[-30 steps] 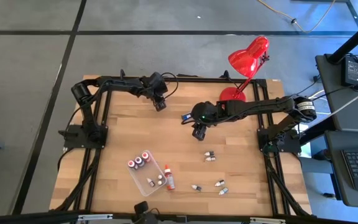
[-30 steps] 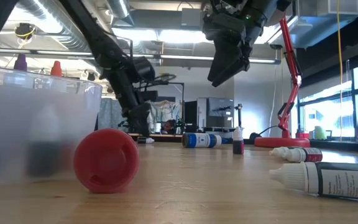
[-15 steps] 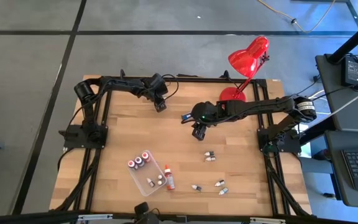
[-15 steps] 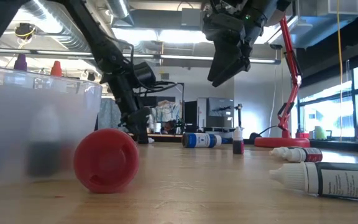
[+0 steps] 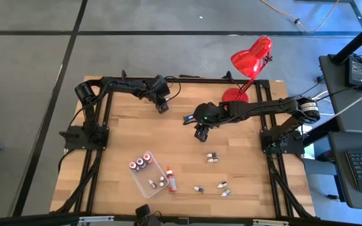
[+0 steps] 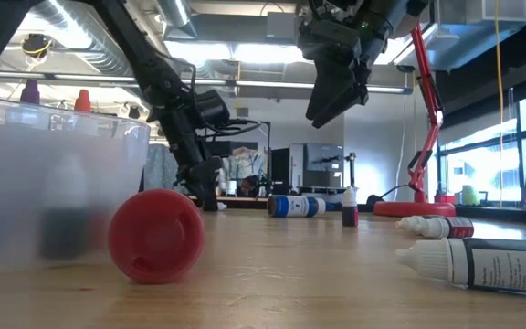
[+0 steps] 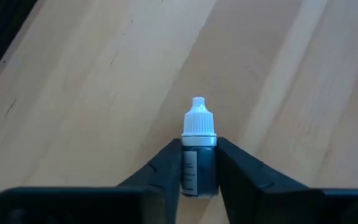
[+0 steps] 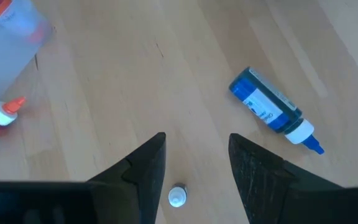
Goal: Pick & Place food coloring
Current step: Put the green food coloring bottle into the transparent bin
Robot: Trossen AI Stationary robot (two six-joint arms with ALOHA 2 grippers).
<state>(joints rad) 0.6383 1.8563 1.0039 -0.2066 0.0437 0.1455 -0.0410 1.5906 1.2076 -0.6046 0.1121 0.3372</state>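
Near edge, tray: clear plastic tray [image 5: 149, 177] at about 7 o'clock from the table centre, with several food coloring bottles [image 5: 141, 162] already standing inside.
Beside tray: red-capped bottle [image 5: 170, 179] lying just at the tray's 3 o'clock side, touching or nearly touching the wall; cannot tell which.
Loose bottles: four small ones [image 5: 212, 188] scattered at 5 o'clock, two more [image 5: 212, 157] near the centre, all on the wood.
Right gripper: right gripper [image 8: 194, 163] hanging above the middle of the table, fingers spread wide, holding nothing; small upright bottle with white cap [image 8: 177, 196] directly under the gap.
Blue bottle: larger blue bottle [image 8: 274, 109] lying on its side, near that gripper at about 12 o'clock from the centre.
Left gripper: left gripper [image 7: 198, 163] far back at 11 o'clock, closed narrowly on a dark bottle with white cap [image 7: 197, 149], the cap standing out beyond the fingertips.
Lamp: red desk lamp [image 5: 250, 59] at the far edge, 1 o'clock.
Risk, left: long way to the tray; thin grip on a smooth round body, so possible slipping or turning during the carry.
Risk, right: upright bottle easy to tip if one finger touches first; off-centre descent as the likely cause.
Risk, shared: both arms reaching toward the middle, so possible contact between them.
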